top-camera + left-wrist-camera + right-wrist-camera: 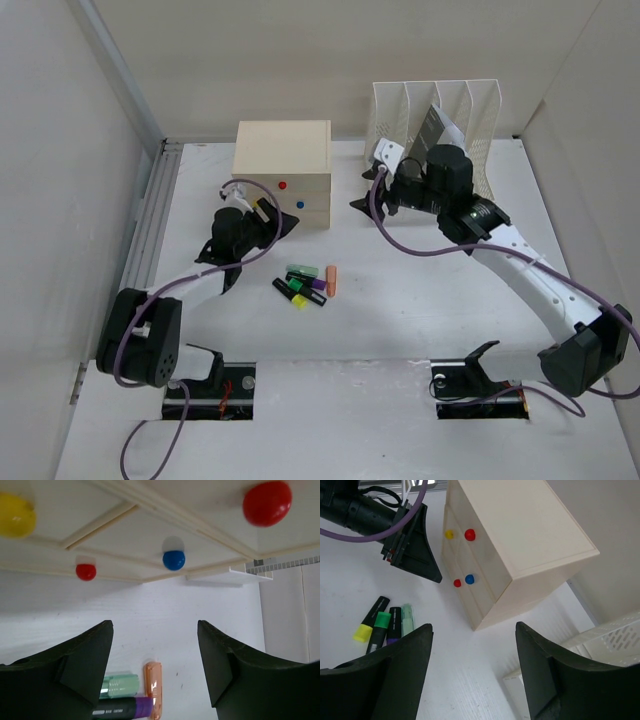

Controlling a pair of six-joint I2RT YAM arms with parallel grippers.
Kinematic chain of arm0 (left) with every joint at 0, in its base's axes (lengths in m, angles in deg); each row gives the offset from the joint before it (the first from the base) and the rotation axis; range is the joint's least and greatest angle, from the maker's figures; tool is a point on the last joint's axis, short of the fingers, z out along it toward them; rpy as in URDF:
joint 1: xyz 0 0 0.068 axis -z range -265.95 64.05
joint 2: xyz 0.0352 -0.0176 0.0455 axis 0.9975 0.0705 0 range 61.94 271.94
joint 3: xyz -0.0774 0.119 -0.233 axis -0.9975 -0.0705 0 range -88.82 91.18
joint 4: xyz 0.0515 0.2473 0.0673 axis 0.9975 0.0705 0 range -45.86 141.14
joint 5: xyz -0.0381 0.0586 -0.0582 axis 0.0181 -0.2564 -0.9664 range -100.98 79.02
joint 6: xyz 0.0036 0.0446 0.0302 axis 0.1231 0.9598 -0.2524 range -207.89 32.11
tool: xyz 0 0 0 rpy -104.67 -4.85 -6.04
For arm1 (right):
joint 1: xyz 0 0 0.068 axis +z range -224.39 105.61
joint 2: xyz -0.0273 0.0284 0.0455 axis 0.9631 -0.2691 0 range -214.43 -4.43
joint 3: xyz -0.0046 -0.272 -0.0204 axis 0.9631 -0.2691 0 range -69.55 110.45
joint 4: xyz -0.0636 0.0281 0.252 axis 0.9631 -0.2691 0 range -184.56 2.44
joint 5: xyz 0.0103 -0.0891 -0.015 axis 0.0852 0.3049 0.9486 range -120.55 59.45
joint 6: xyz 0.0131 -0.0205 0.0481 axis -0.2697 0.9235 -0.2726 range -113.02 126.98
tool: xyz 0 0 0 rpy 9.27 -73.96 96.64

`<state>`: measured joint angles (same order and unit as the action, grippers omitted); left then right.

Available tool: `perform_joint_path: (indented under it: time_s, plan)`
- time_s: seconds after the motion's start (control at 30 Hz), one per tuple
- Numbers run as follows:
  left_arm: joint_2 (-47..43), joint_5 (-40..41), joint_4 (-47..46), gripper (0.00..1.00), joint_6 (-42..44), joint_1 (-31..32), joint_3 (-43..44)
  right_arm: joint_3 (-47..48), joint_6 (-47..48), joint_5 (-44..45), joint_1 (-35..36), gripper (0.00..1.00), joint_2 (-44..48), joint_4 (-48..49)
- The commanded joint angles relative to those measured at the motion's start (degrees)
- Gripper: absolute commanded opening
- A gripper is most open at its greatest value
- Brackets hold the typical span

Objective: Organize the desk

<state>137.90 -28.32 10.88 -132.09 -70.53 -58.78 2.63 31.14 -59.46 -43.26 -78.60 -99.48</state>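
Observation:
The white desk holds several highlighters in a loose cluster at its middle, with an orange one at the right. My left gripper is open and empty, just left of the cluster and in front of the beige drawer box. In the left wrist view the gripper frames the orange highlighter, a mint one and a purple one. My right gripper is open and empty, right of the box; in the right wrist view it hangs above bare desk.
A white slotted file rack with a dark sheet in it stands at the back right. The box has coloured knobs. An aluminium rail runs along the left; two cutouts lie near the front.

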Motion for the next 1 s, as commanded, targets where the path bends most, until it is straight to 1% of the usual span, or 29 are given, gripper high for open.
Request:
perform_joint_path:
  time_s: [0.0,0.17,0.33,0.4,0.53,0.77,0.83,0.93,0.97]
  plan:
    - [2.42,1.43,-5.32,0.65,1.40,1.36,4.23,0.59,-2.80,-0.36,-0.90,0.71,1.22,3.66]
    - [7.00,2.57,-6.73,0.62,1.40,3.12,7.13,0.07,-2.81,-0.36,-0.90,0.70,1.75,4.71]
    - [9.64,4.85,-7.79,0.55,1.40,5.32,9.94,0.06,-2.81,-0.36,-1.43,0.70,2.28,4.72]
    - [9.64,5.39,-7.79,0.53,1.40,6.03,10.47,0.06,-2.81,-0.89,-1.43,0.70,2.28,4.72]
    - [9.64,11.08,-7.79,0.52,1.93,7.78,11.00,0.06,-2.81,-1.42,-1.43,0.68,2.28,4.72]
    - [9.64,17.86,-7.79,0.48,1.93,9.36,10.48,-0.46,-2.81,-1.94,-1.43,0.68,2.28,4.72]
    - [9.64,19.01,-7.79,0.45,1.93,9.37,10.48,-0.46,-2.81,-1.94,-1.43,0.68,2.28,4.72]
    - [10.17,20.67,-7.79,0.44,1.93,9.89,10.48,-0.46,-3.33,-1.94,-1.43,0.68,2.28,4.72]
    - [10.17,20.68,-7.79,0.41,1.93,9.89,10.48,-0.46,-3.33,-1.94,-1.43,0.68,2.28,4.72]
